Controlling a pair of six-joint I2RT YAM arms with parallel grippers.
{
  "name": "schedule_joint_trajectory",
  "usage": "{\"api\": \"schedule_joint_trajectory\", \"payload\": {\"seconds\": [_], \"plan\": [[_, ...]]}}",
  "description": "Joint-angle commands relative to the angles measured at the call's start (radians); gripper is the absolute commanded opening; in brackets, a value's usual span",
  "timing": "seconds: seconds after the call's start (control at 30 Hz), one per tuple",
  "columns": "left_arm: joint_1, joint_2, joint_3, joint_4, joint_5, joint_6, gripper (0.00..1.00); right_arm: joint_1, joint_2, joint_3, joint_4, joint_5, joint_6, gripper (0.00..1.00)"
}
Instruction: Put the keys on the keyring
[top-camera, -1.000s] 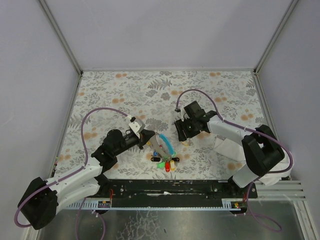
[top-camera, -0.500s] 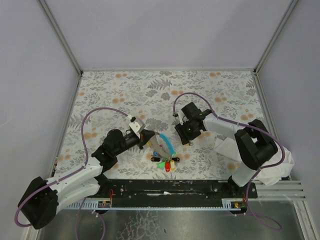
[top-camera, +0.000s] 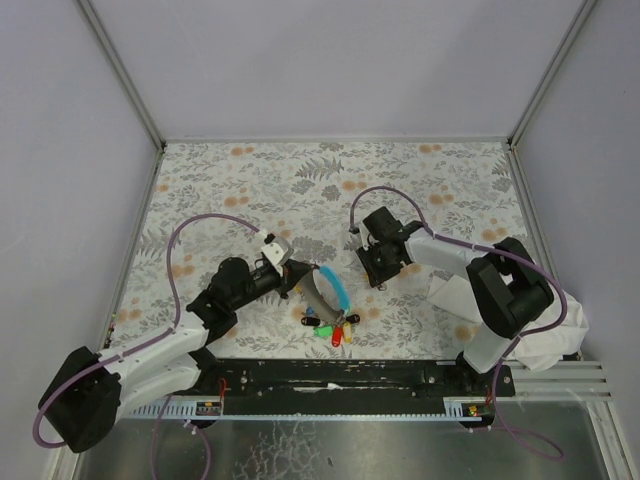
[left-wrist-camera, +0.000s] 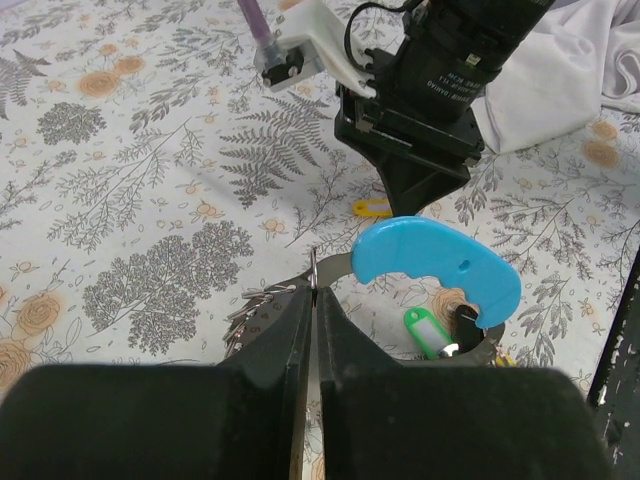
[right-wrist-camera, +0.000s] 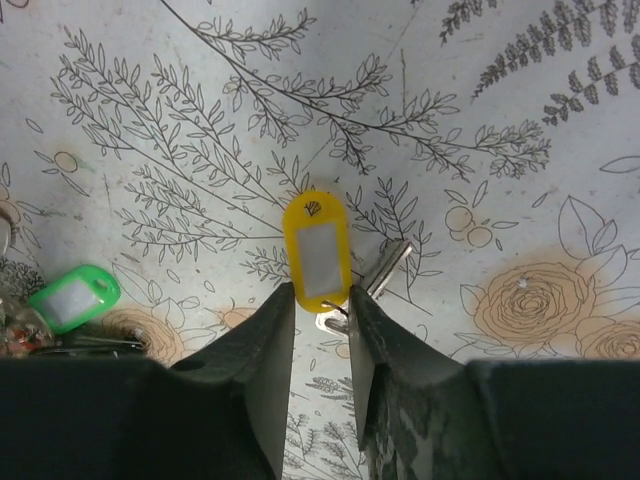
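My left gripper (top-camera: 296, 278) is shut on the thin metal keyring (left-wrist-camera: 314, 272), whose edge pokes up between the fingertips. The curved blue and grey strap (left-wrist-camera: 435, 265) hangs off the ring, also seen from above (top-camera: 332, 287). Green, red and yellow-headed keys (top-camera: 336, 330) bunch below it; a green head (left-wrist-camera: 425, 330) shows in the left wrist view. My right gripper (right-wrist-camera: 322, 300) stands over the loose yellow-headed key (right-wrist-camera: 316, 250), its fingers pinching the lower end of the yellow head. The metal blade (right-wrist-camera: 387, 268) lies on the table to the right.
A white cloth (top-camera: 452, 296) lies under the right arm and runs to the table's right front corner (top-camera: 560, 338). The right gripper's black body (left-wrist-camera: 440, 90) stands close behind the strap. Purple cables (top-camera: 200, 225) arch over both arms.
The right gripper has come down over the yellow-headed key and closed on its head. The left gripper has tilted the strap more upright; the key bunch shifted slightly.
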Motion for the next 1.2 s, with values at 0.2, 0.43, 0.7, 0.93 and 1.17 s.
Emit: {"api": "schedule_joint_trajectory", "payload": {"seconds": [0.2,0.43,0.7,0.93,1.17], "plan": [[-0.005,0.034,0.014,0.064,0.023,-0.008,0.00,0.001,-0.061,-0.064,0.123,0.177,0.257,0.33],[-0.005,0.025,0.012,0.062,0.022,-0.010,0.00,-0.036,-0.058,-0.052,0.267,0.213,0.399,0.31],[-0.005,-0.008,0.000,0.066,0.018,-0.008,0.00,-0.051,-0.175,-0.066,0.229,0.116,0.284,0.53],[-0.004,-0.009,0.002,0.066,0.028,-0.008,0.00,-0.064,-0.240,-0.115,0.137,0.047,0.190,0.45],[-0.004,-0.015,0.001,0.064,0.029,-0.008,0.00,-0.076,-0.188,-0.127,0.101,0.041,0.154,0.41]]}}
